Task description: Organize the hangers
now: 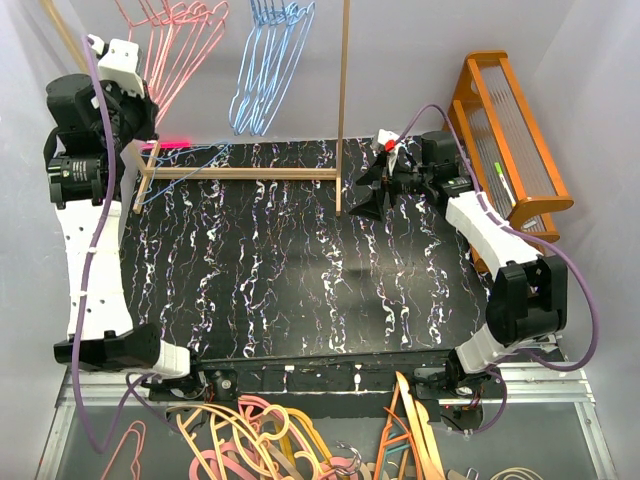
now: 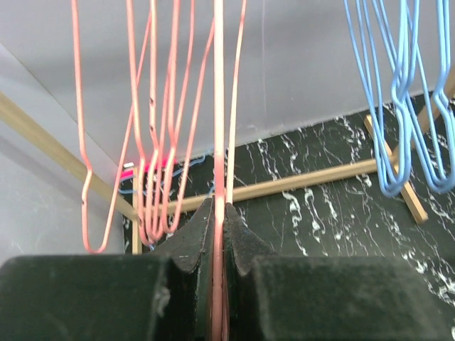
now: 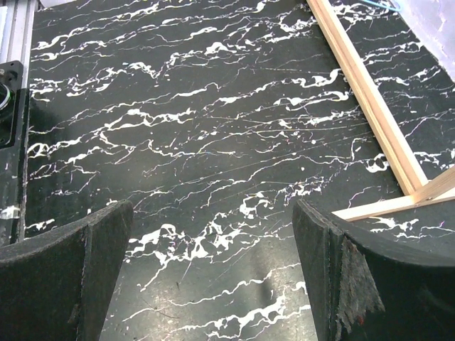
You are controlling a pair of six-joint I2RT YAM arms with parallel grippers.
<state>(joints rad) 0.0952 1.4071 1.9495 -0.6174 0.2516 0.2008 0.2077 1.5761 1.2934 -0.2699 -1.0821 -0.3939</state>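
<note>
Pinched tight on one thin pink-red hanger (image 2: 218,106), wire running straight up from between the black fingers (image 2: 192,241) of left gripper (image 2: 217,213), raised high at the rack's left side. Just beside it, more pink-red hangers (image 2: 153,142) dangling in a bunch; further right, light blue hangers (image 2: 405,106) hanging as a separate bunch. Below, wooden rack (image 1: 250,173) standing on black marbled table (image 1: 300,280). Right gripper (image 3: 213,234) spread wide, holding nothing, well above the table near the rack's right foot. Orange slatted stand (image 1: 510,130) at far right; heap of thicker hangers (image 1: 260,440) at near edge.
</note>
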